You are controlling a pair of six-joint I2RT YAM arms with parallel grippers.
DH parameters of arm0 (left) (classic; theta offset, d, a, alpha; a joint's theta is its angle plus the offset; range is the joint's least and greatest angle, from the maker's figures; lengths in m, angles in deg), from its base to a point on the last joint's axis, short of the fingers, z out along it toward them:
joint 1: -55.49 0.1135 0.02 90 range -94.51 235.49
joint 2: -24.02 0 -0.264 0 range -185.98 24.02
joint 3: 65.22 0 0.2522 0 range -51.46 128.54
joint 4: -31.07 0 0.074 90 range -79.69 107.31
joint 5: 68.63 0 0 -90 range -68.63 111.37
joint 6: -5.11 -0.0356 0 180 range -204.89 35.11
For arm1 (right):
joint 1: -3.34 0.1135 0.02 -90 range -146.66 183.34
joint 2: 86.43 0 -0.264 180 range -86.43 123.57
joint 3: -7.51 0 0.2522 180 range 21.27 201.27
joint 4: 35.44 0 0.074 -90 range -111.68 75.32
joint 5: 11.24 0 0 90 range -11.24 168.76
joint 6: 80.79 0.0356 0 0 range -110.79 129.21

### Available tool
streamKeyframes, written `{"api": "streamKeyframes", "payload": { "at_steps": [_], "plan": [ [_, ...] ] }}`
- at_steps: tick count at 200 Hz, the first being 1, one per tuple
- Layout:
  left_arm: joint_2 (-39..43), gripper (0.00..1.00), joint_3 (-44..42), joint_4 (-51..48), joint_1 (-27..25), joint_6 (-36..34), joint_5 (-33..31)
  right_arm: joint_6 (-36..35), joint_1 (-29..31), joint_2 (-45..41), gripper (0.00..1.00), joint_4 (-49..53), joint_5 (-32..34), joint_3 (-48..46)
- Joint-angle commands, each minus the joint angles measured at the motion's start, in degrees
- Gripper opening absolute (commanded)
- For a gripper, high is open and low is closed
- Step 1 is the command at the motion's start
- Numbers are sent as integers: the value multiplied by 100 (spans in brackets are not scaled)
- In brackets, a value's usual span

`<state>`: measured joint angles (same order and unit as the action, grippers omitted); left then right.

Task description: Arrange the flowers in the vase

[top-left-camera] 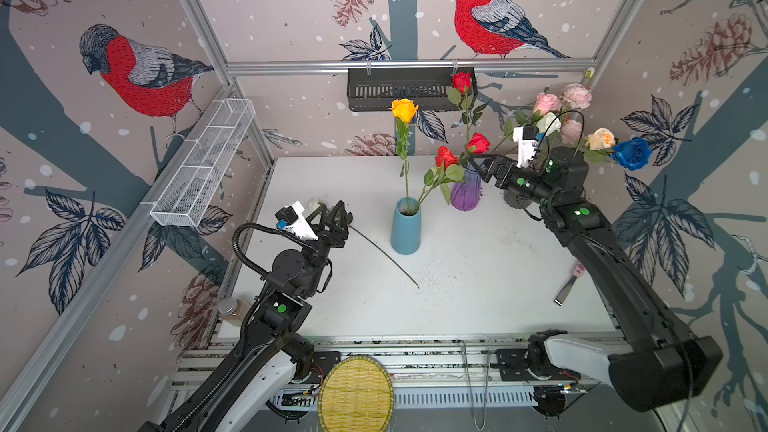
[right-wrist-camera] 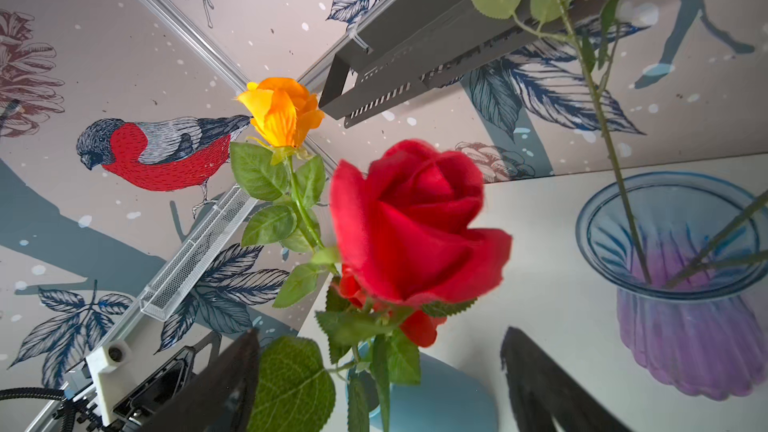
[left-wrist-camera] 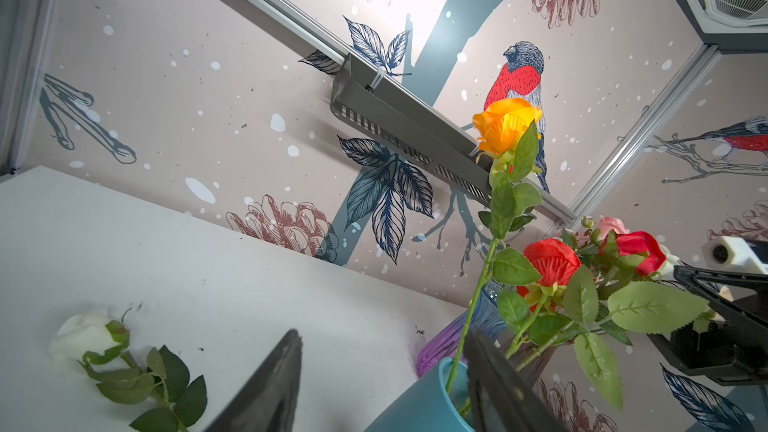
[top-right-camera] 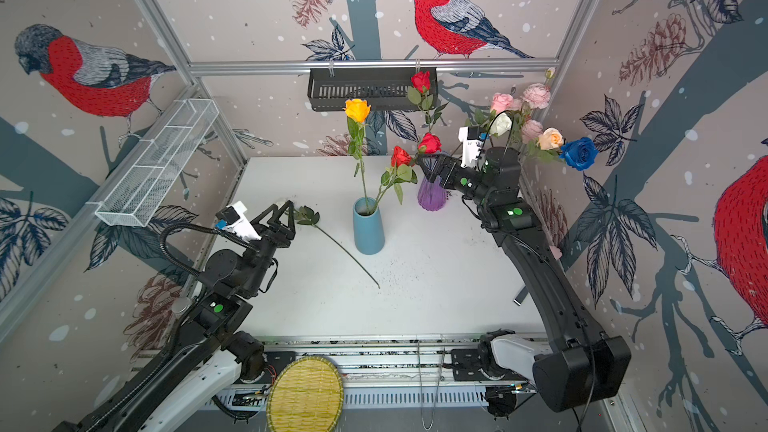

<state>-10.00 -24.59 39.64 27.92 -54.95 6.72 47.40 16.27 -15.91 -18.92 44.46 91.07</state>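
Note:
A white rose (left-wrist-camera: 85, 332) lies on the table, its long stem (top-left-camera: 382, 255) running toward the front. My left gripper (top-left-camera: 334, 211) is open high above the table, nothing between the fingers (left-wrist-camera: 286, 367). The blue vase (top-left-camera: 405, 230) holds an orange rose (top-left-camera: 404, 110) and a red rose (right-wrist-camera: 411, 218) with leaves. My right gripper (top-left-camera: 476, 162) stands open right behind that red rose, whose leaves lie between the fingers without being pinched. A purple vase (top-left-camera: 465, 193) holds another red rose (top-left-camera: 463, 81). Pink, white, peach and blue roses (top-left-camera: 582, 126) stand behind the right arm.
A black basket (top-left-camera: 399, 89) hangs on the back rail and a white wire basket (top-left-camera: 203, 164) on the left wall. A woven yellow tray (top-left-camera: 355, 394) sits at the front, a small jar (top-left-camera: 230, 309) at the table's left edge, a pink-handled tool (top-left-camera: 567, 288) at its right.

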Motion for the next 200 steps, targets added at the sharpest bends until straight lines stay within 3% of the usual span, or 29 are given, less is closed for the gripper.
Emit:
{"api": "streamKeyframes", "payload": {
  "at_steps": [1, 108, 128, 157, 200],
  "plan": [
    [105, 62, -24, -128, 123, -67, 116, 566, -10, 335, 91, -1059, -840, 7],
    [383, 62, -95, -250, 217, -34, 166, 1282, 267, 814, 90, -3764, -1968, -318],
    [440, 62, -95, -275, 217, -41, 143, 983, 650, 681, 90, -3418, -1990, -278],
    [443, 62, -95, -256, 217, -16, 138, 171, 1425, 650, 90, -2201, -1429, 4],
    [440, 62, -60, -231, 217, 54, 190, -80, 2055, 1123, 90, -1265, -703, 660]
  ]
}}
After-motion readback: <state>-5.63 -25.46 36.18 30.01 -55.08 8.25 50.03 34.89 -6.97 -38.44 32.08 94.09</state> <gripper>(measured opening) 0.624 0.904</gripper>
